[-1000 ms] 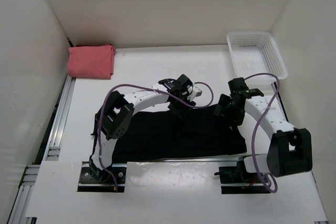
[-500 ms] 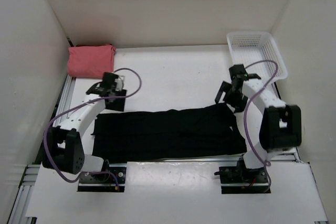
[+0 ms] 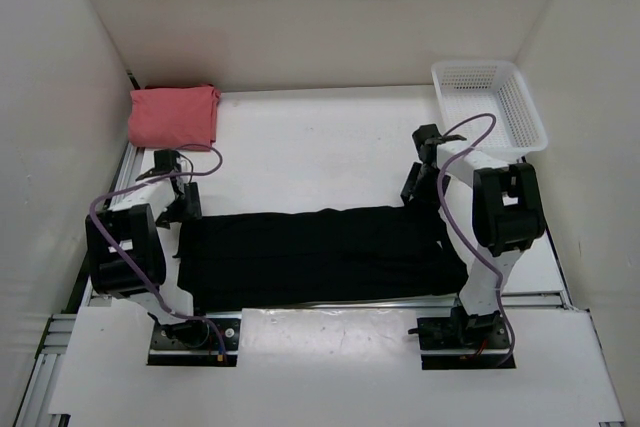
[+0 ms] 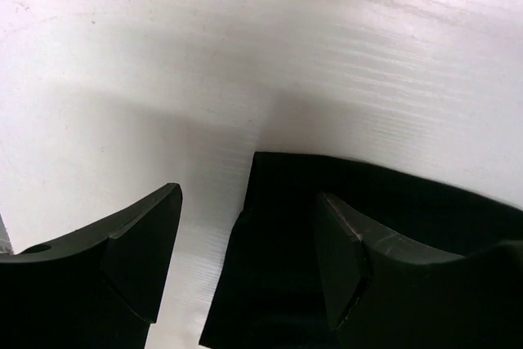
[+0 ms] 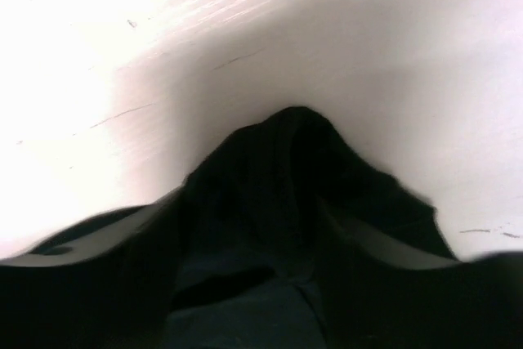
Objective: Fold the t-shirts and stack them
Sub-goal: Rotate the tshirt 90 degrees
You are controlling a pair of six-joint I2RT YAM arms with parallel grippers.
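A black t-shirt [image 3: 320, 255] lies as a long flat band across the near part of the table. My left gripper [image 3: 183, 209] is at its far left corner; in the left wrist view the gripper [image 4: 245, 259] is open, with the shirt's corner [image 4: 278, 194] on the table between the fingers. My right gripper [image 3: 413, 187] is at the far right corner. In the blurred right wrist view the gripper [image 5: 270, 275] has its fingers apart around a raised peak of black cloth [image 5: 286, 169]. A folded salmon pink t-shirt [image 3: 172, 115] rests at the back left.
A white mesh basket [image 3: 490, 102] stands at the back right, close behind the right arm. White walls close in the table on three sides. A metal rail [image 3: 110, 237] runs along the left edge beside the left arm.
The left arm swung from the shirt's middle out to its left end and its jaws widened. The right gripper shifted slightly back and left onto the right corner. The shirt lies much as before.
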